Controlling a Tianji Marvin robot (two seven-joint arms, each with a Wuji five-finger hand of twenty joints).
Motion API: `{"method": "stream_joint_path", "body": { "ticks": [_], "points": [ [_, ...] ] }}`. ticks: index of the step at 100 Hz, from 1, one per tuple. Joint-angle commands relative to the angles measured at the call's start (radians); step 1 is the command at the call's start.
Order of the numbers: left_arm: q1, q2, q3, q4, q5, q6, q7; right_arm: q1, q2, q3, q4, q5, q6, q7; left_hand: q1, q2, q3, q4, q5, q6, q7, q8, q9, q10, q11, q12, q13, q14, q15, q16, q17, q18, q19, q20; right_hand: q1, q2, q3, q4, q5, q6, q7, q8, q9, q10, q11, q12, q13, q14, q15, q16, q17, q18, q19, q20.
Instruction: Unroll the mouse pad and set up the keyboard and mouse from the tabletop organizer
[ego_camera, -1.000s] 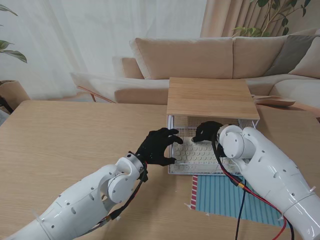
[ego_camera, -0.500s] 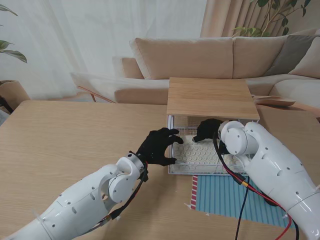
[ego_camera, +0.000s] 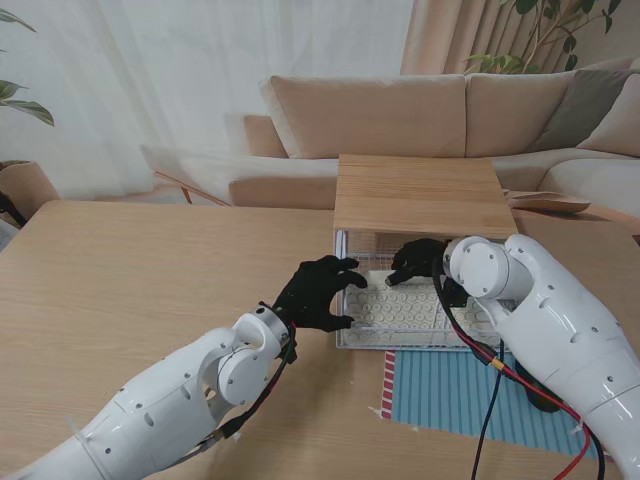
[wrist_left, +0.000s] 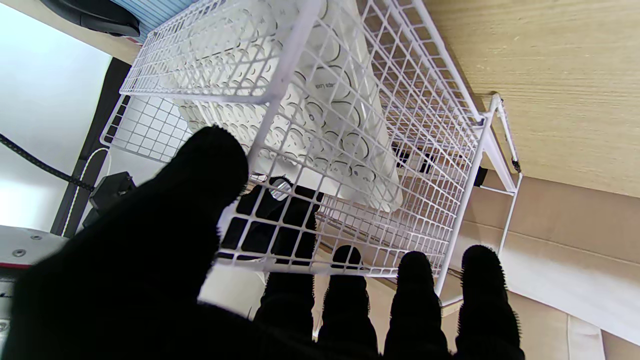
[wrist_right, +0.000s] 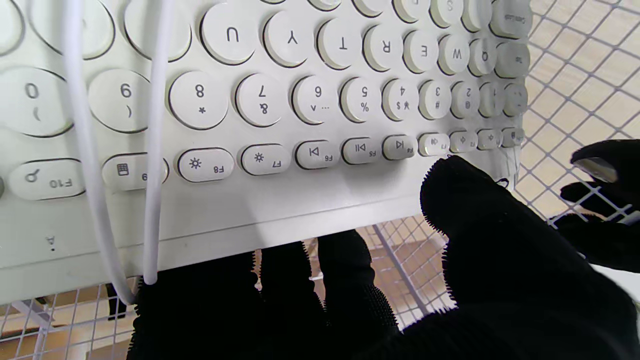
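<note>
A white round-key keyboard (ego_camera: 395, 305) (wrist_right: 300, 100) lies in the pulled-out white wire basket (ego_camera: 345, 340) of the wooden-topped organizer (ego_camera: 420, 195). My right hand (ego_camera: 415, 262) (wrist_right: 450, 280) is part open around the keyboard's far edge: fingers underneath, thumb on top by the function keys. In the left wrist view the keyboard (wrist_left: 320, 100) sits tilted inside the basket (wrist_left: 450, 150). My left hand (ego_camera: 312, 293) (wrist_left: 150, 275) hovers wide open by the basket's left wall. The blue striped mouse pad (ego_camera: 450, 395) lies flat nearer to me, with a black mouse (ego_camera: 545, 398) (wrist_left: 95, 15) on it.
Red and black cables (ego_camera: 480, 400) hang from my right arm over the pad. A thin white cable (wrist_right: 80, 150) crosses the keys in the right wrist view. A beige sofa (ego_camera: 400, 110) stands beyond the table's far edge. Bare wood (ego_camera: 150, 280) spreads to the left.
My right forearm has swung outward to the right and risen, uncovering more of the keyboard and the mouse on the pad. The left hand has stayed by the basket.
</note>
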Motion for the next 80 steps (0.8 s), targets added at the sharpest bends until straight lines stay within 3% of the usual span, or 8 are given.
{"method": "stream_joint_path", "body": {
  "ticks": [1, 17, 27, 38, 63, 80],
  "points": [
    [-0.003, -0.001, -0.003, 0.017, 0.002, 0.013, -0.018, -0.019, 0.003, -0.007, 0.001, -0.003, -0.011, 0.045, 0.059, 0.118, 0.065, 0.018, -0.046, 0.010, -0.004, 0.001, 0.057, 0.077, 0.087, -0.007, 0.012, -0.020, 0.002, -0.010, -0.004, -0.020, 0.024, -0.017, 0.000, 0.011, -0.016, 0.056, -0.050, -0.008, -0.050, -0.043, -0.005, -0.010, 0.025, -0.011, 0.124, 0.016, 0.063, 0.002, 0.115, 0.055, 0.028, -0.046],
    [-0.003, 0.000, -0.005, 0.017, 0.003, 0.013, -0.019, -0.011, 0.019, 0.000, -0.011, -0.007, -0.052, 0.115, 0.056, 0.118, 0.064, 0.018, -0.055, 0.009, -0.006, 0.000, 0.057, 0.077, 0.086, -0.007, 0.012, -0.019, 0.002, -0.010, -0.004, -0.020, 0.023, -0.017, -0.002, -0.011, -0.020, 0.054, -0.081, 0.002, -0.096, -0.092, -0.035, -0.036, 0.020, -0.010, 0.037, -0.017, 0.036, -0.001, 0.026, 0.032, -0.030, -0.059],
    [-0.003, 0.001, -0.006, 0.016, 0.004, 0.013, -0.020, -0.013, 0.024, 0.009, -0.018, -0.009, -0.080, 0.133, 0.056, 0.118, 0.063, 0.018, -0.057, 0.009, -0.006, -0.001, 0.057, 0.077, 0.085, -0.008, 0.011, -0.020, 0.001, -0.010, -0.004, -0.019, 0.023, -0.017, -0.008, -0.040, 0.002, 0.049, -0.104, -0.017, -0.090, -0.120, -0.070, -0.063, 0.030, 0.017, -0.032, -0.025, -0.005, -0.006, -0.040, 0.052, -0.145, -0.092],
    [-0.003, 0.001, -0.007, 0.015, 0.005, 0.013, -0.020, -0.027, 0.025, 0.027, -0.025, 0.000, -0.130, 0.129, 0.056, 0.117, 0.063, 0.018, -0.062, 0.011, -0.007, -0.002, 0.058, 0.077, 0.085, -0.008, 0.011, -0.018, 0.001, -0.010, -0.004, -0.018, 0.021, -0.018, 0.008, -0.084, 0.052, 0.044, -0.121, -0.017, -0.077, -0.129, -0.091, -0.069, 0.035, 0.032, 0.003, -0.015, -0.067, -0.038, 0.029, 0.076, -0.201, -0.128],
    [-0.004, 0.001, -0.008, 0.016, 0.005, 0.015, -0.021, -0.094, 0.025, 0.088, -0.078, -0.088, -0.287, 0.062, 0.055, 0.114, 0.062, 0.018, -0.084, 0.029, -0.014, -0.006, 0.057, 0.077, 0.084, -0.008, 0.010, -0.016, -0.001, -0.011, -0.005, -0.016, 0.019, -0.019, 0.027, -0.115, 0.145, 0.035, -0.149, -0.027, -0.046, -0.137, -0.102, -0.076, 0.071, 0.032, 0.111, -0.063, 0.008, -0.019, 0.144, 0.017, -0.090, -0.124],
    [-0.002, 0.000, -0.008, 0.014, 0.002, 0.022, -0.022, -0.136, 0.023, 0.121, -0.129, -0.119, -0.324, 0.036, 0.054, 0.110, 0.064, 0.019, -0.113, 0.064, -0.052, -0.029, 0.057, 0.077, 0.058, -0.021, 0.010, -0.017, -0.005, -0.011, -0.004, -0.015, 0.018, -0.020, 0.022, -0.118, 0.161, 0.033, -0.148, -0.014, -0.033, -0.140, -0.090, -0.072, 0.078, 0.031, 0.126, -0.060, 0.028, -0.015, 0.152, 0.024, -0.071, -0.123]
  ]
}}
